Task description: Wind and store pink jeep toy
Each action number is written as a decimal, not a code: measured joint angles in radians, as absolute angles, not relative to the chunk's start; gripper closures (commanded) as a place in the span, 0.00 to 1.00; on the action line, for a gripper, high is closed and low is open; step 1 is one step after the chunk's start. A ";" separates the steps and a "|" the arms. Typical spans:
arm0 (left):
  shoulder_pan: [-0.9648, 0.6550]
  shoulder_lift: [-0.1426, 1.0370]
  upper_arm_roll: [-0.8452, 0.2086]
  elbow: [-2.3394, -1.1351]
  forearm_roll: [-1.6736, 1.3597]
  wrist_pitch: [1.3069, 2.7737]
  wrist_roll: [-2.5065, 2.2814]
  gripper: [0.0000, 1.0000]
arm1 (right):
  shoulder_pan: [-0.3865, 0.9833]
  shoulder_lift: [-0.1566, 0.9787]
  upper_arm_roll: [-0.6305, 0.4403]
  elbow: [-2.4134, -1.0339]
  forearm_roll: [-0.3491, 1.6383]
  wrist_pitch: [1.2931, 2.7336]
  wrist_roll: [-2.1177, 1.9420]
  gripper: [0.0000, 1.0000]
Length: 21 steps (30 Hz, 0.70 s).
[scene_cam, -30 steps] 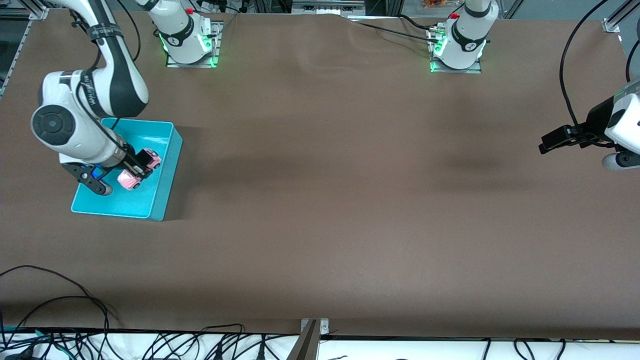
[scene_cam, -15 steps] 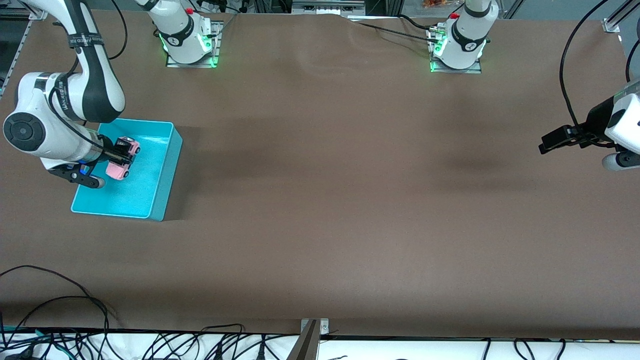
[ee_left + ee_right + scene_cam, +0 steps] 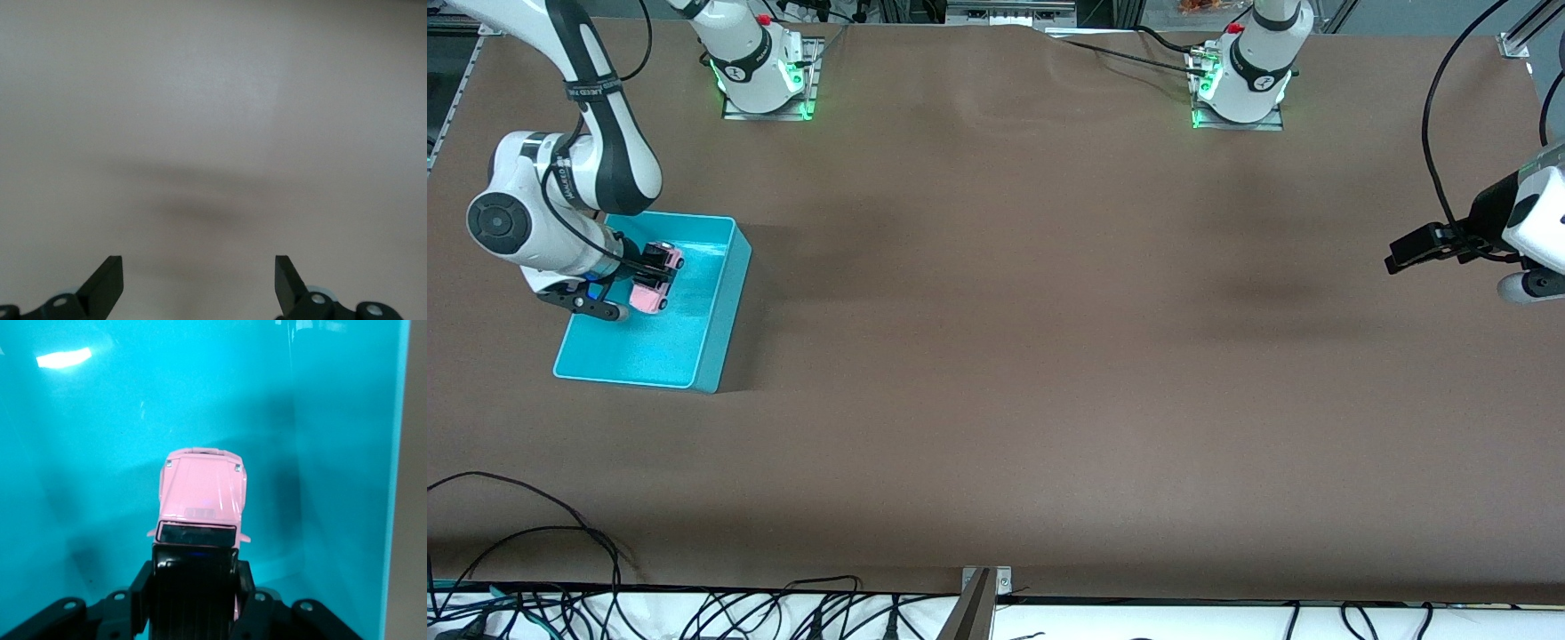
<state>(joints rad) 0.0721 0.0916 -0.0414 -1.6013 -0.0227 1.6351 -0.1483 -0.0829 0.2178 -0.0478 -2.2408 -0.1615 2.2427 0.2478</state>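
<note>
my right gripper [image 3: 651,274] is clamped on the jeep [image 3: 654,277], its fingers [image 3: 250,600] pressed against the black roof on both sides. the jeep hangs in my grip over the inside of the bin [image 3: 720,293], in the half closer to my bases. in the right wrist view the pink hood of the jeep [image 3: 203,495] points away from my palm, with the cyan floor and one wall of the bin [image 3: 347,453] beneath it. i cannot tell whether its wheels touch the floor. the bin sits on the table [image 3: 1049,356] at the right arm's end.

my left gripper [image 3: 1400,258] waits at the left arm's end, jaws spread wide and holding nothing; the left wrist view shows its fingertips [image 3: 107,283] apart over bare table [image 3: 213,133].
</note>
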 measured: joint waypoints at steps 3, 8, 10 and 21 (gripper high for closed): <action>0.072 0.092 -0.041 -1.601 -0.023 1.635 -0.148 0.00 | -0.083 0.218 -0.064 -2.253 -0.162 2.252 0.209 1.00; 0.072 0.093 -0.041 -1.601 -0.023 1.635 -0.148 0.00 | -0.089 0.218 -0.094 -2.265 -0.162 2.275 0.139 1.00; 0.072 0.093 -0.041 -1.601 -0.023 1.635 -0.148 0.00 | -0.093 0.217 -0.102 -2.273 -0.161 2.291 0.123 1.00; 0.072 0.094 -0.041 -1.601 -0.023 1.635 -0.148 0.00 | -0.101 0.224 -0.108 -2.330 -0.161 2.393 0.107 1.00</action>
<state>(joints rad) 0.0718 0.0938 -0.0414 -1.6013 -0.0227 1.6351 -0.1483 -0.1011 0.2236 -0.1084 -2.3296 -0.1615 2.3931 0.1065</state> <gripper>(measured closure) 0.000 0.480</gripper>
